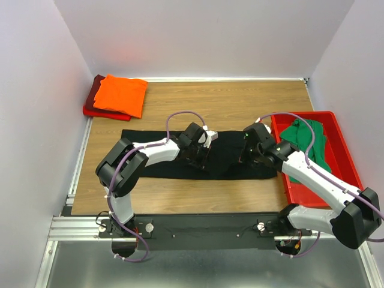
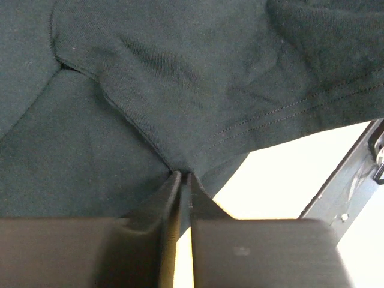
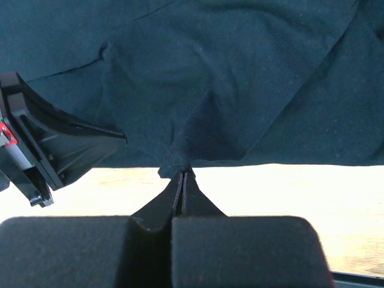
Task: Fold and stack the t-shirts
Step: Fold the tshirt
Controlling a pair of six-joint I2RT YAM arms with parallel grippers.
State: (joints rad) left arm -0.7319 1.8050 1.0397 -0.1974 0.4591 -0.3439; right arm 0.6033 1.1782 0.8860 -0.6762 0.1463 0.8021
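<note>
1. Left arm [image 1: 150, 153]: elbow raised, forearm reaching inward to the right.
2. Left gripper [image 2: 183, 179]: jaws nearly together, tips pinching the black t-shirt [image 2: 180, 90].
3. Right arm [image 1: 315, 180]: forearm angled inward to the left.
4. Right gripper [image 3: 183, 175]: jaws pressed together, pinching the same shirt's edge.

Your top view is evenly lit: soft light from above, only faint shadows under the arms on the desk [image 1: 210, 102]. The dark arms get lost against the black t-shirt [image 1: 228, 159]. Both wrist views blow the desk out near white. Cloth weave and stitching read sharp there, but the left end effector [image 2: 182, 176] and right end effector [image 3: 183, 174] are soft at the near edge.
</note>
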